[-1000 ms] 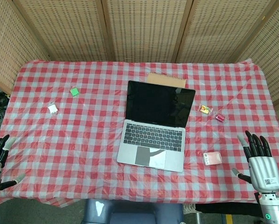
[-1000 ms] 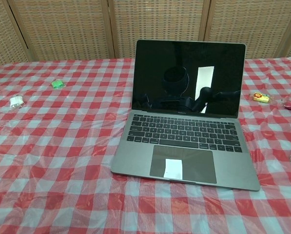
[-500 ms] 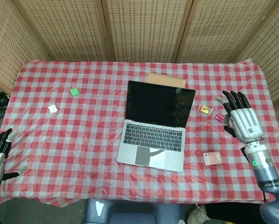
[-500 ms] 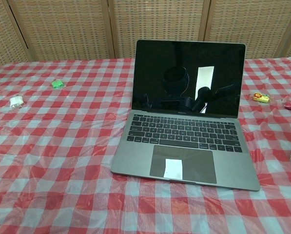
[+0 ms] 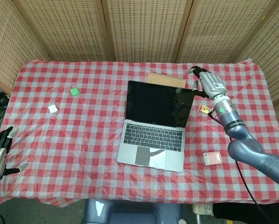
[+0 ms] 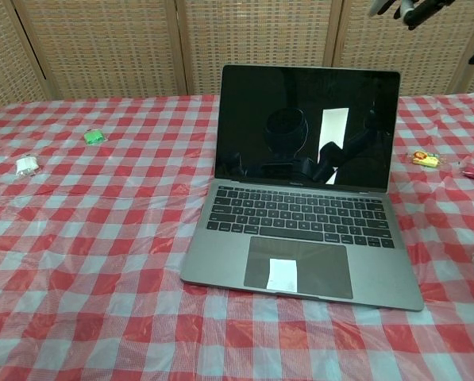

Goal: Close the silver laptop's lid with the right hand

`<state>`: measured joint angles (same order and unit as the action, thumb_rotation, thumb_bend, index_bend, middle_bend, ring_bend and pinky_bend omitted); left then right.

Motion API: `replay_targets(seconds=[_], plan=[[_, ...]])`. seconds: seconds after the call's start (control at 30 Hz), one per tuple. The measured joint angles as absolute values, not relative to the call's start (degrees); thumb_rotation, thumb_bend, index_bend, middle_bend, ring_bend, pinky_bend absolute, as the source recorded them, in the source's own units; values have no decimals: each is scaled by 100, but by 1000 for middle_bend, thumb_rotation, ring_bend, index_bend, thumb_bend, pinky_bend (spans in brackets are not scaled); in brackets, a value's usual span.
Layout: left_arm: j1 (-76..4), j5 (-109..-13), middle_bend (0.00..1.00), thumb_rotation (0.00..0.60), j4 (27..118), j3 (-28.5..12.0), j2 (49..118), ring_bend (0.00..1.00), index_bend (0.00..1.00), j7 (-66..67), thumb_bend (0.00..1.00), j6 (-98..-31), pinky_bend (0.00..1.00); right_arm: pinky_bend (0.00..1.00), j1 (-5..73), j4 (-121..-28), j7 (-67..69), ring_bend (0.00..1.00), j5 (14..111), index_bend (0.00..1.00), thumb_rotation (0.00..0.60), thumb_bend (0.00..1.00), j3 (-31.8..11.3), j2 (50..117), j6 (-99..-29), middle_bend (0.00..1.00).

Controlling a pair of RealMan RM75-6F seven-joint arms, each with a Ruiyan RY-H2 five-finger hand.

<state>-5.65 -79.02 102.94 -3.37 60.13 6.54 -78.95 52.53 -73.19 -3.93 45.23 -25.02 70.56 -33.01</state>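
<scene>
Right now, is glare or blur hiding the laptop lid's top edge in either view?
Chest view: laptop sharp, bright reflection on the screen, lid edge clear. Head view: screen evenly dark, edge clear; right robot hand slightly soft.

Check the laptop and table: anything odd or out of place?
A white paper slip lies on the trackpad of the open laptop. The tablecloth is wrinkled. Nothing spilled or damaged.
</scene>
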Motion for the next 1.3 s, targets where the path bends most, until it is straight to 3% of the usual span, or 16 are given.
replay_targets(seconds=[0.17, 0.47, 0.67, 0.8, 1.3], plan=[[-607, -7784, 0, 600, 10251, -368, 6068, 0, 0, 746, 0, -7852, 0, 369, 5675, -6603, -464, 264, 3822, 260, 600, 1000, -2328, 7497, -2861, 288], [-688, -7579, 0, 600, 10172, -401, 6147, 0, 0, 848, 0, -7721, 0, 350, 6215, -5819, -601, 282, 3047, 325, 600, 1000, -1749, 7938, -2266, 347], [-713, -7534, 0, 600, 10162, -401, 6179, 0, 0, 914, 0, -7721, 0, 404, 6352, -5688, -538, 416, 2847, 389, 600, 1000, -1557, 7976, -2088, 479], [-730, -7496, 0, 600, 10151, -403, 6195, 0, 0, 935, 0, -7709, 0, 451, 6407, -5848, -413, 492, 2768, 395, 600, 1000, -1548, 7830, -2073, 528], [-757, -7509, 0, 600, 10192, -351, 6187, 0, 0, 974, 0, -7698, 0, 519, 6559, -7283, 10, 570, 2494, 401, 600, 1000, -1519, 6742, -1921, 564]])
